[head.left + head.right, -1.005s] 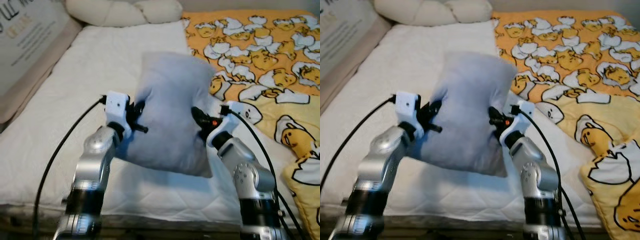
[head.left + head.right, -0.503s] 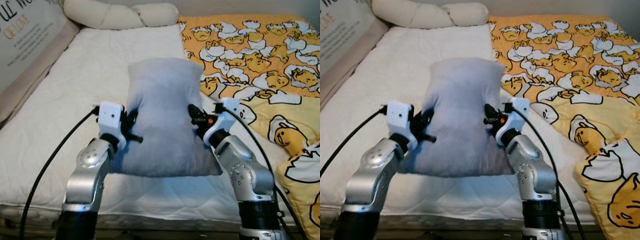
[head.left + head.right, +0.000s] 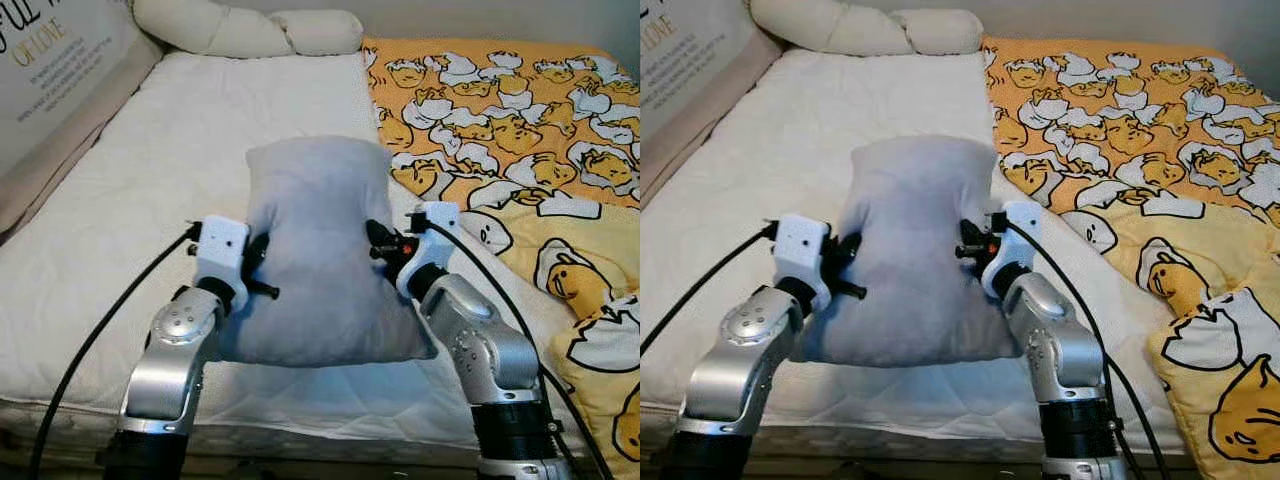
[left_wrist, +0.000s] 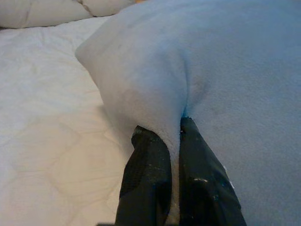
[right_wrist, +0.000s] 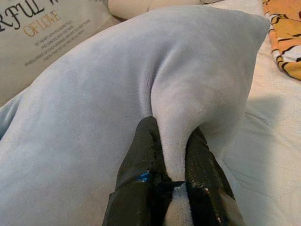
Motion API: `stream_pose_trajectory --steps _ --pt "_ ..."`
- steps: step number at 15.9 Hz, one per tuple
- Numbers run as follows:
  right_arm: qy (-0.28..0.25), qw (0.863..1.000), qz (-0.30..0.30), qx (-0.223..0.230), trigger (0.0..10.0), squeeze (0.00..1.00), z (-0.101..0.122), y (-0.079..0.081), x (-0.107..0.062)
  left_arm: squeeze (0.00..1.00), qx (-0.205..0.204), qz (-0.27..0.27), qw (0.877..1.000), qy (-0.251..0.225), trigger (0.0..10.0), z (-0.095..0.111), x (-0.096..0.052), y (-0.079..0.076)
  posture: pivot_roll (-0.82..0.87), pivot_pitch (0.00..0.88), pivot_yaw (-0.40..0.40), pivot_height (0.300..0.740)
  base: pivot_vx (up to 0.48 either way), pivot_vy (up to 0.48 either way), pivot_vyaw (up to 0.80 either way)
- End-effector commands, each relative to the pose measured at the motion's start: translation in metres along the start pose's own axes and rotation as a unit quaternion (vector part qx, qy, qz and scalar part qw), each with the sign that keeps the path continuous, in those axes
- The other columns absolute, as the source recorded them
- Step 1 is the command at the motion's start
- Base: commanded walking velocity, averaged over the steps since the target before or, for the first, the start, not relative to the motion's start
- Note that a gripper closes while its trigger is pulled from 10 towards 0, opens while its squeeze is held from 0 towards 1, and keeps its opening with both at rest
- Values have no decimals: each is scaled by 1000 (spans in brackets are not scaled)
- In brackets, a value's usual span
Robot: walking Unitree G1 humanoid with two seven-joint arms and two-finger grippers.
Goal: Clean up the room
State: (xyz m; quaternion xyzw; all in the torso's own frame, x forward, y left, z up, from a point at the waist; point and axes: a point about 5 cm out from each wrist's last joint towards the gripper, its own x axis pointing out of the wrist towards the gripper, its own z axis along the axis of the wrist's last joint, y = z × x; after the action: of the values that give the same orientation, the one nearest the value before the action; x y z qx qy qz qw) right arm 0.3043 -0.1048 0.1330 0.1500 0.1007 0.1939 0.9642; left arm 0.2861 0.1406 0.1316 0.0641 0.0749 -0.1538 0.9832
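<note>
Both arms carry a grey pillow (image 3: pixel 318 250) just above the near edge of the mattress (image 3: pixel 150 200): the left gripper (image 4: pixel 171 136) and the right gripper (image 5: pixel 171 146) each pinch a fold of its side. The step looks like placing it; next, probably lower and release. To the right lies a yellow duvet (image 3: pixel 520 110); at the head, a cream bolster (image 3: pixel 240 28) and a lettered cushion (image 3: pixel 50 60).

White mattress (image 3: pixel 150 180) — duck-print orange blanket (image 3: pixel 520 110) alongside.

cushion lettering cut off, duck blanket (image 3: pixel 560 150) cropped right
</note>
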Motion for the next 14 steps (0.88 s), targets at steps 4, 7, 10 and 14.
stream_pose_trajectory --steps 4,7,10,14 --pt "-13 1000 -14 -7 10000 0 3 -1 -5 0 12 13 1000 -14 10000 15 -5 4 -88 0 -1 740 0 399 0" --pt "-15 1000 -17 -3 10000 0 3 -3 -9 0 8 19 1000 -19 10000 18 -6 2 -82 0 -13 740 0 399 0" --pt "-10 1000 -18 5 10000 0 -2 -3 -14 0 5 20 1000 -16 10000 19 -4 3 -82 0 -5 740 0 395 0" --pt "-15 1000 -18 8 10000 0 -1 -2 -15 0 5 17 1000 -7 10000 14 -2 4 -84 0 7 740 0 391 0"
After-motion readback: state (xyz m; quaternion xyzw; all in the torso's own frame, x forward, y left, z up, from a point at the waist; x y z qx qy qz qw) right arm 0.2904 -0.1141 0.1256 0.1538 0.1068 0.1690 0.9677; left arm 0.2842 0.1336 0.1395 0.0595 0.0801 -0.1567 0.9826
